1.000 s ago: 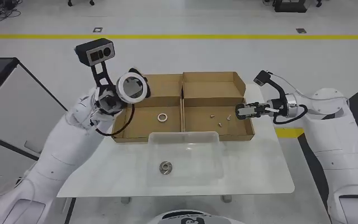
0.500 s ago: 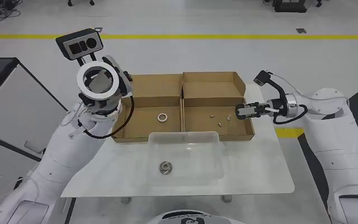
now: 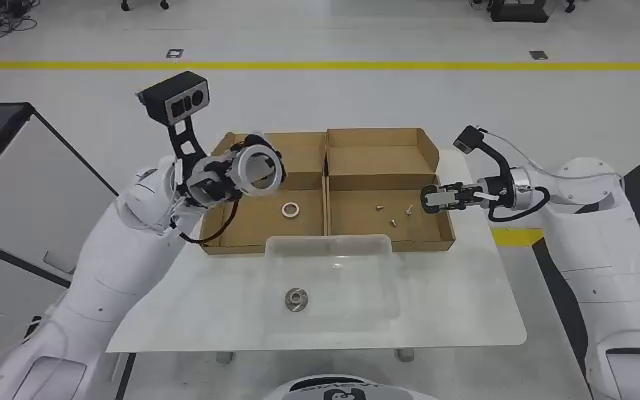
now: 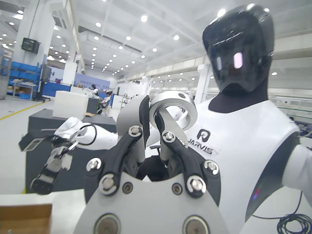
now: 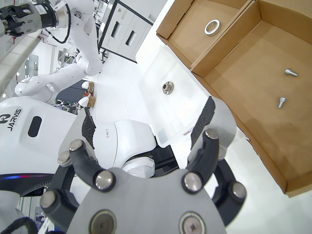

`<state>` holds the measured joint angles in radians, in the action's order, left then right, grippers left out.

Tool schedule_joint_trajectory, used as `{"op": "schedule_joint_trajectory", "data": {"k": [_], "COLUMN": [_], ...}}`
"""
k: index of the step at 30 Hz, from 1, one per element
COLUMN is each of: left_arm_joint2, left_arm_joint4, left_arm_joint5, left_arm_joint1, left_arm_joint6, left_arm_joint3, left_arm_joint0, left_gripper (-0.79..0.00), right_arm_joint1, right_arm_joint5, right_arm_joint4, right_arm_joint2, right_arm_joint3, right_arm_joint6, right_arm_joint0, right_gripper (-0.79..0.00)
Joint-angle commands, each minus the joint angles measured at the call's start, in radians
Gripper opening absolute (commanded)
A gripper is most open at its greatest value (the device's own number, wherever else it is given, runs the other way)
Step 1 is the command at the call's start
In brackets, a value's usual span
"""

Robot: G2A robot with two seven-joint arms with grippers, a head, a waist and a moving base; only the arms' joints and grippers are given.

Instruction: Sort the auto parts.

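Steel ring [image 3: 262, 167] pinched by rim in my left gripper [image 3: 243, 172]. It swings back from beyond table edge and now hangs above left cardboard box [image 3: 255, 218], where smaller ring [image 3: 291, 210] lies. Ring is still held high. Right gripper [image 3: 430, 198] wide, empty, unmoved at right box [image 3: 380, 150] edge.

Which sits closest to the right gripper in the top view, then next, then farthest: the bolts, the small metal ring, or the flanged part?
From the right gripper:
1. Bolts, right beside it in the right cardboard box.
2. Small metal ring, over in the left cardboard box.
3. Flanged part, in the clear bin nearest the robot.
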<state>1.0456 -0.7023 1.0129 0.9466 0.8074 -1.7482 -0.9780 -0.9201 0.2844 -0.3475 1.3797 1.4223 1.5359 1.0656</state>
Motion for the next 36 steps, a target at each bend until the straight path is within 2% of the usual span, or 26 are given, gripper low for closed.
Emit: {"op": "schedule_joint_trajectory", "data": {"k": [1,6,12,19,26,32,36], "left_arm_joint2": [-0.001,-0.009,-0.039,-0.033,-0.013,0.020,0.026], "left_arm_joint4": [0.025,0.009,-0.231,-0.362,-0.317,-0.139,-0.095], "left_arm_joint5": [-0.001,-0.001,-0.001,-0.001,-0.001,-0.001,-0.001], "left_arm_joint1": [-0.006,-0.013,0.000,0.023,0.037,0.030,0.028], "left_arm_joint6": [0.001,0.001,0.001,0.001,0.001,0.001,0.001], "left_arm_joint3": [0.000,-0.023,-0.108,-0.135,-0.103,-0.029,-0.007], "left_arm_joint0": [0.002,0.002,0.007,0.005,-0.001,-0.014,-0.016], "left_gripper": [-0.785,-0.785,-0.785,-0.785,-0.785,-0.785,-0.785], "right_arm_joint1": [0.000,0.000,0.000,0.000,0.000,0.000,0.000], "right_arm_joint5": [0.000,0.000,0.000,0.000,0.000,0.000,0.000], "right_arm_joint4": [0.000,0.000,0.000,0.000,0.000,0.000,0.000], "right_arm_joint2": [0.000,0.000,0.000,0.000,0.000,0.000,0.000], "right_arm_joint3": [0.000,0.000,0.000,0.000,0.000,0.000,0.000], "right_arm_joint6": [0.000,0.000,0.000,0.000,0.000,0.000,0.000], "right_arm_joint0": [0.000,0.000,0.000,0.000,0.000,0.000,0.000], "right_gripper": [0.000,0.000,0.000,0.000,0.000,0.000,0.000]}}
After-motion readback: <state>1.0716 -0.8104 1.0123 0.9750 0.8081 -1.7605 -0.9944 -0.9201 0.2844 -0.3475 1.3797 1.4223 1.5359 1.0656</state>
